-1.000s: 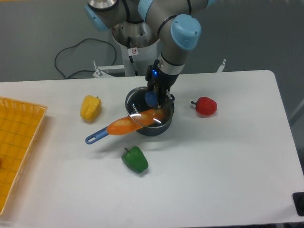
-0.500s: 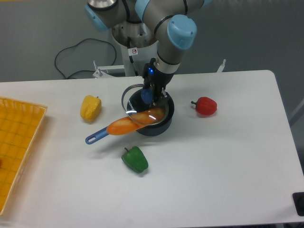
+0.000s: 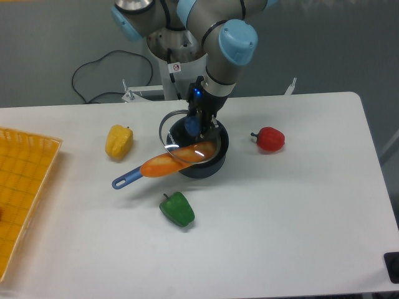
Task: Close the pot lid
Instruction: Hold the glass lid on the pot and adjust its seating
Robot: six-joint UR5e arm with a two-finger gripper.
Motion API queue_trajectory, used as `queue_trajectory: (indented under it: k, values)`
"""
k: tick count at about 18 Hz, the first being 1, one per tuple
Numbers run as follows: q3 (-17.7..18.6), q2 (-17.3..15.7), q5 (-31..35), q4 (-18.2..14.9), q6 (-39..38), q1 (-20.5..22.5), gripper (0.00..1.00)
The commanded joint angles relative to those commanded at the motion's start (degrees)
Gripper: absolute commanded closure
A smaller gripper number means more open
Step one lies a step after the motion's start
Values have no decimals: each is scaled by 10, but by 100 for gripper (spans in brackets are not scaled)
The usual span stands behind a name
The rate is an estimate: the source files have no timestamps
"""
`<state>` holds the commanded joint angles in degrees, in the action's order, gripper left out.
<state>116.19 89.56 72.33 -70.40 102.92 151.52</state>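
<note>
The pot (image 3: 209, 163) is a small dark saucepan at the table's middle, its blue handle (image 3: 126, 179) pointing to the front left. An orange elongated object (image 3: 163, 164) lies across the pot's rim and over the handle. The pot lid (image 3: 177, 138), clear glass with a metal rim, hangs tilted above the pot's left side. My gripper (image 3: 197, 124) is shut on its blue knob (image 3: 192, 125). The lid's lower edge is close to the orange object; I cannot tell whether they touch.
A yellow pepper (image 3: 119, 141) lies left of the pot, a green pepper (image 3: 177, 208) in front of it, a red pepper (image 3: 269, 138) to its right. A yellow basket (image 3: 25, 187) stands at the table's left edge. A cable (image 3: 100, 68) runs behind the table.
Since one second ago my gripper and the lid have shifted slightly left, tilting the lid more. Over the last half second nothing has moved.
</note>
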Motion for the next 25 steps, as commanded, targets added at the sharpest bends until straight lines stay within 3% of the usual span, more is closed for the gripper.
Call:
queue_trajectory:
  k: [25]
  values:
    - [-2,16,4,2,29,0,65]
